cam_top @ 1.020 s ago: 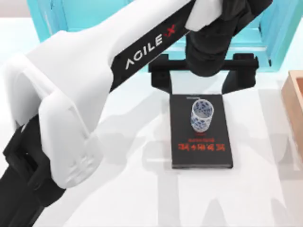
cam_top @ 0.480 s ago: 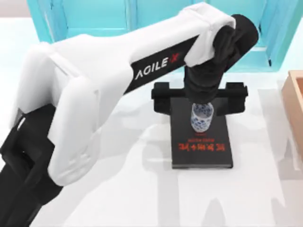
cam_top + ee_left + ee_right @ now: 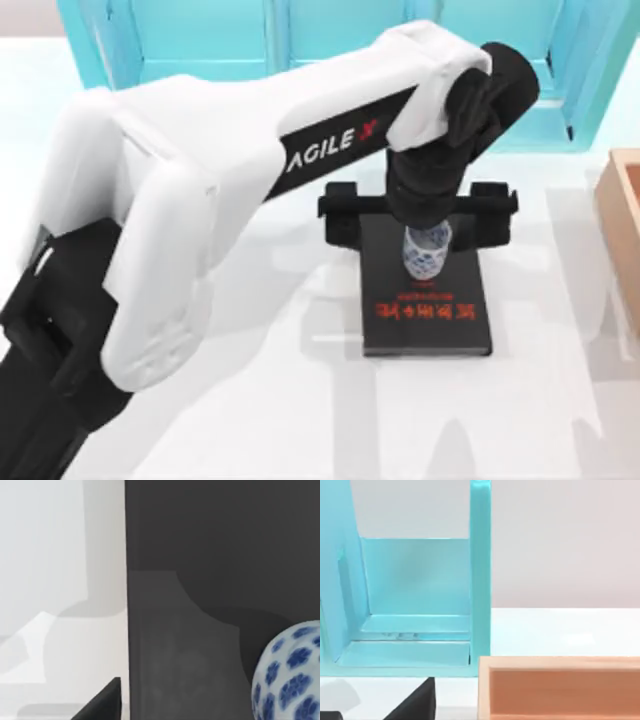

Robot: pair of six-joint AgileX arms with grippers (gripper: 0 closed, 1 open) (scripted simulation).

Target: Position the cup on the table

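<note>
Standing on book (image 3: 428, 310), cup (image 3: 426, 252) under left gripper (image 3: 418, 208).

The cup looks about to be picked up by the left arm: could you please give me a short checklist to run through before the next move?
1. Cup upright on the black book, not yet on the table: ok.
2. Left gripper over the cup, fingers wide on either side: ok.
3. Fingers low enough to grasp the cup's wall: cannot tell, the wrist hides the cup's rim from above.
4. Gripper centred on the cup: cannot tell; the left wrist view shows the cup off toward one edge.
5. Bare table free for placing beside the book: ok.
6. Wooden box and turquoise shelf away from the cup: ok.
</note>
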